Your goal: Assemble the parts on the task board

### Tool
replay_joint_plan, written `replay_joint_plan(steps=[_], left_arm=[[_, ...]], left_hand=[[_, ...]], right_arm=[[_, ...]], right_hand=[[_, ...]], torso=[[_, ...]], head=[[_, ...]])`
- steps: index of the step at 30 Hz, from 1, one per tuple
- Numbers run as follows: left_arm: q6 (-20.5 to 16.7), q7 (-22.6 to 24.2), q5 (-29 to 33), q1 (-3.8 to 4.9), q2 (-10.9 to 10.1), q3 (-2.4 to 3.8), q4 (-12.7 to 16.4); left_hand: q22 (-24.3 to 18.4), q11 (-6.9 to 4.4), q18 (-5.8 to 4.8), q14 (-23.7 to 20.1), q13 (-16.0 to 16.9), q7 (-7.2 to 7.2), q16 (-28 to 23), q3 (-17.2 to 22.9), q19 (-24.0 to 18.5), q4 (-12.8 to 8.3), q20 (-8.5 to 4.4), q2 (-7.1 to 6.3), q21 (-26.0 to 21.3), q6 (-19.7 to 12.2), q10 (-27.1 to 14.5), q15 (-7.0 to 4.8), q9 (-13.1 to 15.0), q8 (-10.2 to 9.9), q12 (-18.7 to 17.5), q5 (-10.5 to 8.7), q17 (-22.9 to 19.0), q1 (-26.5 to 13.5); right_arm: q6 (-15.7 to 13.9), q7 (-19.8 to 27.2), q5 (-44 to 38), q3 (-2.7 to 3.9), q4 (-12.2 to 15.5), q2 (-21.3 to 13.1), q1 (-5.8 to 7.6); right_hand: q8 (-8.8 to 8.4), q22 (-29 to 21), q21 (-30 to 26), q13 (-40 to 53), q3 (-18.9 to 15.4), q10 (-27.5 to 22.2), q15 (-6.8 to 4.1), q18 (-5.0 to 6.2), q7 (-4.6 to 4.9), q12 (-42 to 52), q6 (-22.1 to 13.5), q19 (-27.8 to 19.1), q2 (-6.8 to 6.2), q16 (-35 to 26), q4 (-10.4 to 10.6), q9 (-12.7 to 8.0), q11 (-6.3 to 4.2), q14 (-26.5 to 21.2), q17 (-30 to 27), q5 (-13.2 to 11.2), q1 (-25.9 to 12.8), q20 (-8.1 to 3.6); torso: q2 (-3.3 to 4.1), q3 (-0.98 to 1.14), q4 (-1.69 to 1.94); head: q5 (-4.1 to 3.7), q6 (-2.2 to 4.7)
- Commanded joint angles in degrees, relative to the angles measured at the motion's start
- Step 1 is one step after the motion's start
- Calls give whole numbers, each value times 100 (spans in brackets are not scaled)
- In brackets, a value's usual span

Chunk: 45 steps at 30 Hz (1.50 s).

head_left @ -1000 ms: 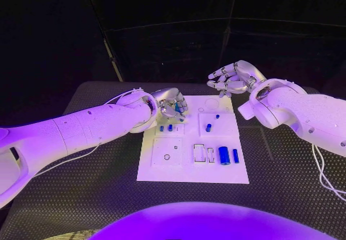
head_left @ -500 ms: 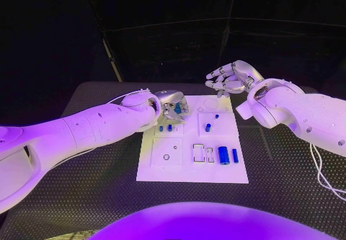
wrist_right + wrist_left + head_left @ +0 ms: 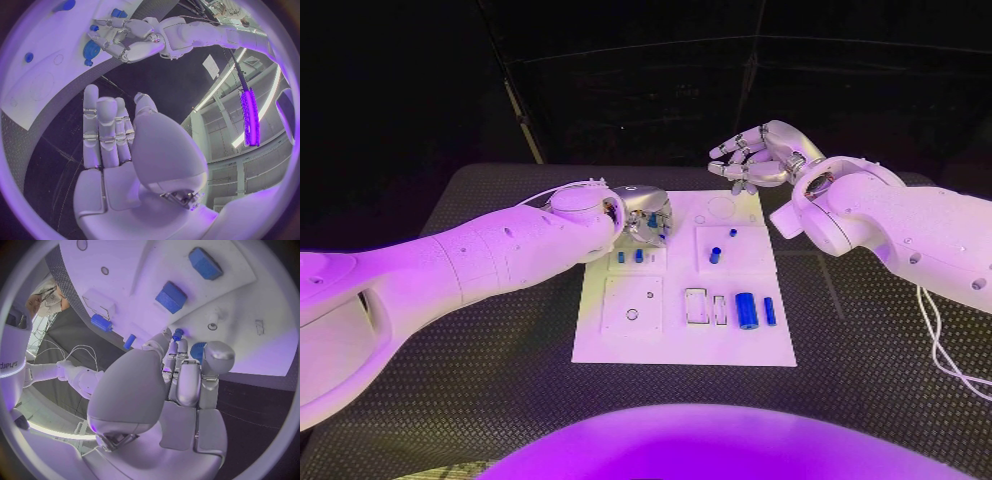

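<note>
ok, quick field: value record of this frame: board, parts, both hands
task board: white plate mid-table, on the black table
parts: large blue cylinder and thin blue bar lying near the board's right edge; small blue pegs and a blue peg further back
left hand: over the board's far-left corner, fingers curled round a blue part
right hand: raised beyond the board's far edge, fingers apart, holding nothing

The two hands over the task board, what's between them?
In the head view, only bare white board with a faint round outline lies between the left hand and the right hand; no blue part.
</note>
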Motion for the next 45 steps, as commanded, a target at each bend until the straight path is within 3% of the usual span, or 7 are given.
replay_joint_plan(steps=[1,13,28,34,38,45], left_arm=[[216,-98,-125,4,22,3,-23],[242,-175,-203,2,85,4,-115],[345,-258,-208,1,142,5,-185],[71,-199,-208,-11,112,5,-153],[-228,-123,-206,-24,32,18,-62],[-541,-62,-108,-32,-106,131,120]], left_hand=[[17,0,-48,138,-12,2,32,39,50,2,-11,57,41,61,60,-55,-9,7,6,23,-4,18],[161,-13,-73,152,-92,43,65,283,82,-33,-28,135,182,153,190,-69,-68,-68,-147,27,-18,122],[273,1,-87,151,-113,78,95,592,80,-85,-14,100,266,195,296,-57,-151,-184,-338,26,-47,159],[419,-61,-110,162,-84,65,123,894,127,-196,-54,146,424,456,623,-110,-145,-127,-359,29,-51,246],[497,-73,-125,161,-88,67,123,1103,144,-254,-70,96,494,543,752,-115,-169,-158,-492,31,-90,182],[539,-60,-130,161,-94,83,129,1232,147,-290,-71,41,525,575,804,-112,-192,-198,-611,26,-112,108]], right_arm=[[33,57,-4,4,5,6,9],[30,52,-4,4,12,-1,9],[35,53,-4,4,7,6,9],[35,56,-4,4,10,7,9],[35,59,-4,4,12,2,9],[33,66,-5,4,12,-1,8]], right_hand=[[19,-6,-21,-6,24,-52,-18,70,-11,30,-34,52,3,-33,11,-4,-1,-10,4,22,16,-1],[19,-6,-21,-6,24,-52,-18,70,-11,30,-34,52,3,-33,11,-4,-1,-10,4,22,16,-1],[22,-8,-25,-11,36,-52,-18,71,-12,33,-32,54,8,-26,9,-4,-2,-6,19,27,23,-2],[22,-8,-25,-11,36,-52,-18,71,-12,33,-32,54,8,-26,9,-4,-2,-6,19,27,23,-2],[22,-8,-25,-11,36,-52,-18,71,-12,33,-32,54,8,-26,9,-4,-2,-6,19,27,23,-2],[22,-8,-25,-11,36,-52,-18,71,-12,33,-32,54,8,-26,9,-4,-2,-6,19,27,23,-2]], torso=[[-7,1,3],[2,1,4],[-10,2,6],[-11,4,9],[-11,-2,11],[-11,6,13]], head=[[-5,1],[-18,1],[-24,1],[-24,1],[-24,1],[-15,1]])
